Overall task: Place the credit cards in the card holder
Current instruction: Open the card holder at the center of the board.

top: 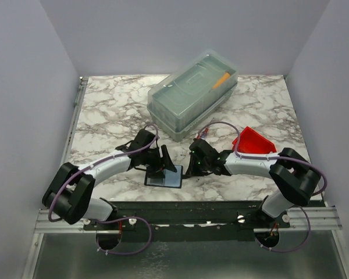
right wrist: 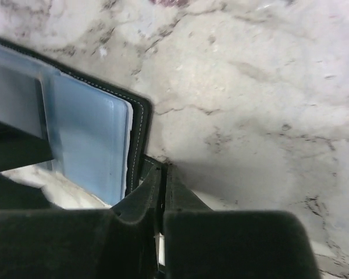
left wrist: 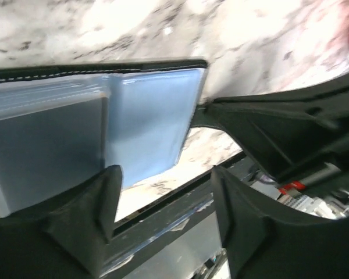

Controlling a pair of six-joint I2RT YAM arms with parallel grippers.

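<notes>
The flat black folding card holder (top: 164, 178) with clear bluish sleeves lies open on the marble table (top: 104, 110), between my grippers. My left gripper (left wrist: 166, 195) hangs over a sleeve with its jaws apart. My right gripper (right wrist: 160, 180) has its jaws together at the holder's corner, steadying it, I judge. Next I need a card, slid in squarely.

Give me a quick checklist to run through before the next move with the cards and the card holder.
1. Card holder lying open on the table: ok.
2. Left hand open with nothing between its fingers: ok.
3. Right hand shut at the holder's corner: ok. Whether it actually pinches the cover: cannot tell.
4. A loose credit card in view to pick up: not ok, none shows in any view.
5. Cards already inside the holder: cannot tell.
6. Holder apart from the clear lidded box and the red bin: ok.
</notes>
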